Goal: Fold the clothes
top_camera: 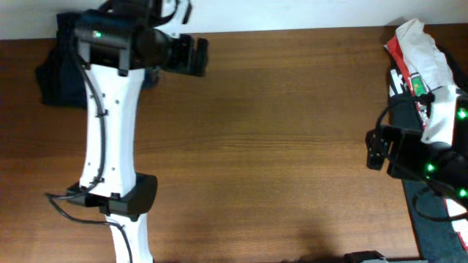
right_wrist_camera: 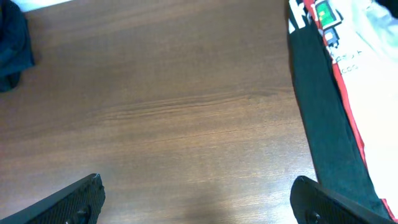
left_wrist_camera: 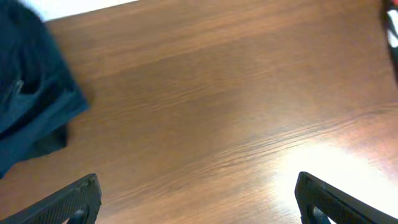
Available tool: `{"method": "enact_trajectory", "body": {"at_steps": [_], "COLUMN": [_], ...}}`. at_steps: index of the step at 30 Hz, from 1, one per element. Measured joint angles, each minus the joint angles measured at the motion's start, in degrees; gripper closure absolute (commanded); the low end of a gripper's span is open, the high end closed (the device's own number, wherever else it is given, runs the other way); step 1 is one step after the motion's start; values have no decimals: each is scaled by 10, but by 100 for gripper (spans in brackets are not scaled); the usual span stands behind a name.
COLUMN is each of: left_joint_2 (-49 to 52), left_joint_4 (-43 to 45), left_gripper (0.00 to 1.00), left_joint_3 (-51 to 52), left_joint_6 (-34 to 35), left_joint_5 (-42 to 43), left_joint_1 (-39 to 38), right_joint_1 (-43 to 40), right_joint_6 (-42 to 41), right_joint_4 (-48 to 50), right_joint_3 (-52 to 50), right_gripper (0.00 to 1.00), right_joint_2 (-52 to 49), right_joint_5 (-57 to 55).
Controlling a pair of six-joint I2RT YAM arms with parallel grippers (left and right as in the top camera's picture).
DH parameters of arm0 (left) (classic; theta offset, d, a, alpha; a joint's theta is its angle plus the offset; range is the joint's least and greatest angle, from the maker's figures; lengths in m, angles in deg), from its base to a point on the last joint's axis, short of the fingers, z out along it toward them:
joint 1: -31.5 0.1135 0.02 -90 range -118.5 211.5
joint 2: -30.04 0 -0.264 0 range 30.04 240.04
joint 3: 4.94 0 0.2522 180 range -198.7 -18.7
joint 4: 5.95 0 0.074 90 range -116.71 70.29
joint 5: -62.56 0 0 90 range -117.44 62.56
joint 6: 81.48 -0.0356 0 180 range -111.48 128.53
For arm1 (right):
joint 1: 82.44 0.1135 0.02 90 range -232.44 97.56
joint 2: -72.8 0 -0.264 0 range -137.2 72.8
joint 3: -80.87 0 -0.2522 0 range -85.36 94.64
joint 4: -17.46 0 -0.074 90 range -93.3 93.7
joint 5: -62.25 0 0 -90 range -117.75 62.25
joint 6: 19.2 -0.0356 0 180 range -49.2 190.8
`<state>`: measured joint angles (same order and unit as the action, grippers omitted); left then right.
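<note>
Reading left to right for you: dark blue garment [top_camera: 53, 73] lies bunched at the far-left back corner of the wooden table [top_camera: 278, 146], its near side hidden under the left arm [top_camera: 110, 124]. The left gripper [left_wrist_camera: 198, 190] hangs over bare wood just right of that garment, jaws spread wide, nothing between them. You'll see the blue cloth at the left edge of the left wrist view, clear of the fingers [left_wrist_camera: 74, 199].

The right gripper [right_wrist_camera: 198, 186] is also over bare wood, jaws wide apart, holding nothing. Just to its right is the clothes pile [top_camera: 424, 58] at the table's right edge: white fabric with red trim and a green print, over a black garment [right_wrist_camera: 323, 118]. Neither claw touches cloth.
</note>
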<state>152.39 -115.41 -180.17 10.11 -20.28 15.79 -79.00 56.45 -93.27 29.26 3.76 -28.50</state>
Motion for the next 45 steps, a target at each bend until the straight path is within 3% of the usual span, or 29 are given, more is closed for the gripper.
{"method": "enact_trajectory", "body": {"at_steps": [16,19,22,25,31,35,39,45], "left_joint_2": [0,0,0,0,0,0,-1,-1], "left_joint_4": [18,18,18,19,19,18,19,19], "left_gripper": [1,1,1,1,1,1,1,1], "left_joint_3": [0,0,0,0,0,1,1,1], "left_joint_6": [0,0,0,0,0,0,0,0], "left_joint_5": [0,0,0,0,0,0,0,0], "left_joint_1": [-6,-6,-6,-6,-6,-6,-6,-6], "right_joint_1": [0,0,0,0,-10,-10,-10,-10], "right_joint_6": [11,23,26,27,27,28,28,28], "right_joint_4": [0,20,77,153,483,609,685,924], "right_joint_3": [-7,-11,-43,-149,-565,-705,-817,-1003], "right_gripper": [1,1,1,1,1,1,1,1], "right_joint_2": [-97,-66,30,156,438,590,670,682], "right_joint_5": [-6,-7,-10,-24,-40,-39,-39,-39]}}
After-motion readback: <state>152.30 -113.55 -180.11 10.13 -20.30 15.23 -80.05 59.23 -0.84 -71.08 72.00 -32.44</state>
